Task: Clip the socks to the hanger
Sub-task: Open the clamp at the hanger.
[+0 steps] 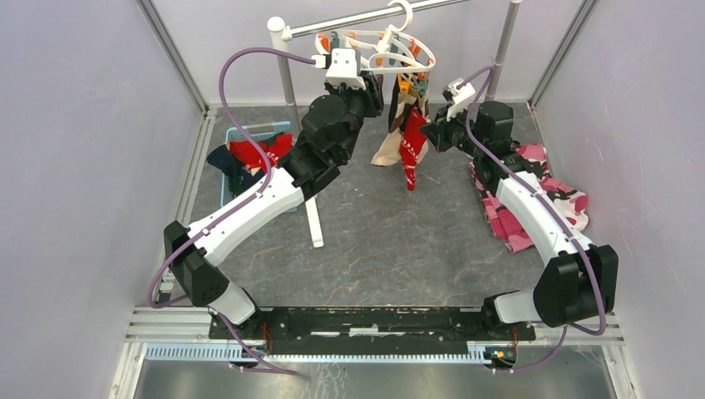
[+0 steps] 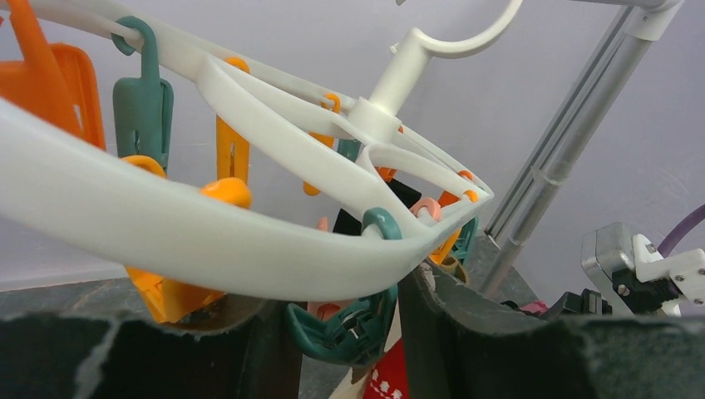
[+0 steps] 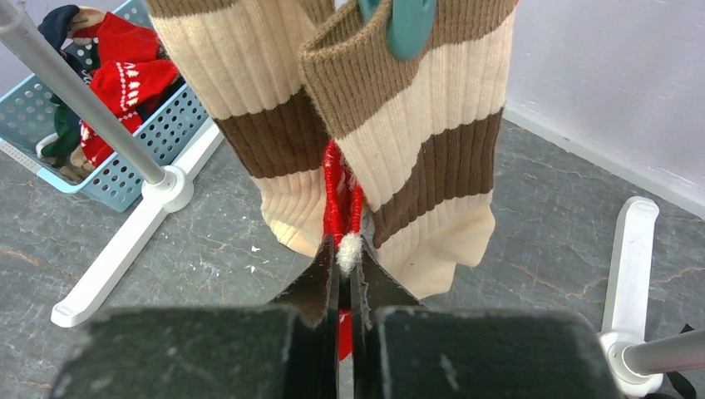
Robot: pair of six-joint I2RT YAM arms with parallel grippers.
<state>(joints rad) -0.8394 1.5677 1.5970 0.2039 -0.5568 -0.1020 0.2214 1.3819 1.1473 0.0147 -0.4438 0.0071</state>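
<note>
The white oval hanger (image 1: 391,51) hangs from the metal rail by its hook, with orange and teal clothespins dangling from it. My left gripper (image 1: 364,90) is raised under its rim. In the left wrist view, my left gripper (image 2: 341,293) is part open, with a teal clothespin (image 2: 353,328) between the fingers. My right gripper (image 1: 430,133) is shut on a red sock with white pattern (image 1: 411,154), (image 3: 342,199), held just below the hanger. Two beige and brown striped socks (image 3: 416,141) hang clipped there, one by a teal pin (image 3: 399,25).
A light blue basket (image 1: 226,187) at the left holds red and dark socks (image 1: 253,154). The rack's upright pole (image 1: 287,83) and white foot (image 1: 314,223) stand beside it. A pink camouflage cloth (image 1: 536,204) lies at the right under my right arm.
</note>
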